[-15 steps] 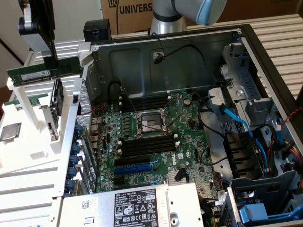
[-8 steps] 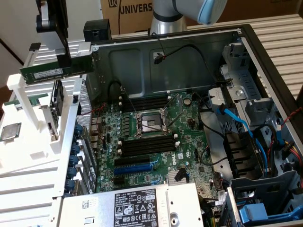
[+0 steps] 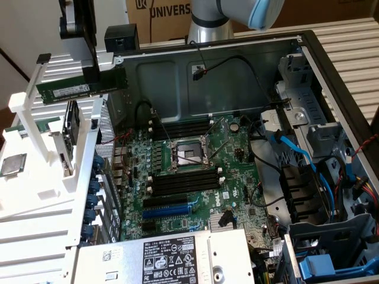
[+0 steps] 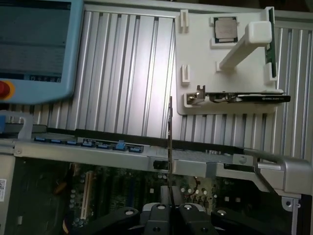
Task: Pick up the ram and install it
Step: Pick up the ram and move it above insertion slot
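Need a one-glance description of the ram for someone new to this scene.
Start at the open computer case, then look to the white rack beside it on the exterior view's left. Above that rack the tool grips the ram: a long, narrow green stick held up in the air, unlike the square silver processor lying flat on the rack.

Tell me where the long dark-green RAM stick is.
The dark-green RAM stick is upper left in the exterior view, clamped in the claw above the white plastic rack.
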### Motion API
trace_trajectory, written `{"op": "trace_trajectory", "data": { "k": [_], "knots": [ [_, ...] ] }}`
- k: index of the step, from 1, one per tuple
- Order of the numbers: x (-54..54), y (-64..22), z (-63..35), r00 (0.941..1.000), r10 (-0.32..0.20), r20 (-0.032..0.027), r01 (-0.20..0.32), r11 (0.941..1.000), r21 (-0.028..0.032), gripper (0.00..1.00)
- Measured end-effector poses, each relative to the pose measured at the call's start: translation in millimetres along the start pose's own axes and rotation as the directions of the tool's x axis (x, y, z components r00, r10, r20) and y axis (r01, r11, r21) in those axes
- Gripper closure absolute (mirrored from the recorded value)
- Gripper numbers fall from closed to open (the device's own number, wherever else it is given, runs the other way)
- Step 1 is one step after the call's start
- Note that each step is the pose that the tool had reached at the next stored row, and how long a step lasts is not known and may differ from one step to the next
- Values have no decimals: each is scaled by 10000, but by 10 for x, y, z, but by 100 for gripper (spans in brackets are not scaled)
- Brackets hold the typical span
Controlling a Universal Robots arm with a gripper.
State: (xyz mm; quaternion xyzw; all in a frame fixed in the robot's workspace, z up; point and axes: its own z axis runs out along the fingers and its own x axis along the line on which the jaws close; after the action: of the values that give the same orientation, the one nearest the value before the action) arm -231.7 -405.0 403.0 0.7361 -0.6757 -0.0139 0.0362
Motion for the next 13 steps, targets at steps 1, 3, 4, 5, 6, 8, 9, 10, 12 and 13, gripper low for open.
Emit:
{"op": "trace_trajectory", "data": {
  "k": [1, 3, 4, 5, 6, 8, 9, 10, 12, 13],
  "knots": [
    [2, -26, -2, 10000, 0, 0, 0, 10000, -1, 87],
    [8, -95, -7, 10000, 1, -1, -1, 10000, -1, 87],
    [11, -127, -9, 10000, 1, -1, -1, 10000, -1, 87],
    [14, -159, -11, 10000, 1, -1, -1, 10000, -1, 87],
    [17, -188, -13, 10000, 0, -2, 0, 10000, -1, 87],
    [23, -266, -18, 10000, 1, -1, -1, 10000, -1, 87],
    [27, -310, -21, 10000, 2, -1, -2, 10000, -1, 87],
    [32, -356, -25, 10000, 1, -2, -1, 10000, -2, 87],
    [38, -426, -29, 10000, 0, -1, 0, 10000, -2, 87],
    [42, -470, -32, 10000, 1, -1, -1, 10000, -2, 87]
  ]
}}
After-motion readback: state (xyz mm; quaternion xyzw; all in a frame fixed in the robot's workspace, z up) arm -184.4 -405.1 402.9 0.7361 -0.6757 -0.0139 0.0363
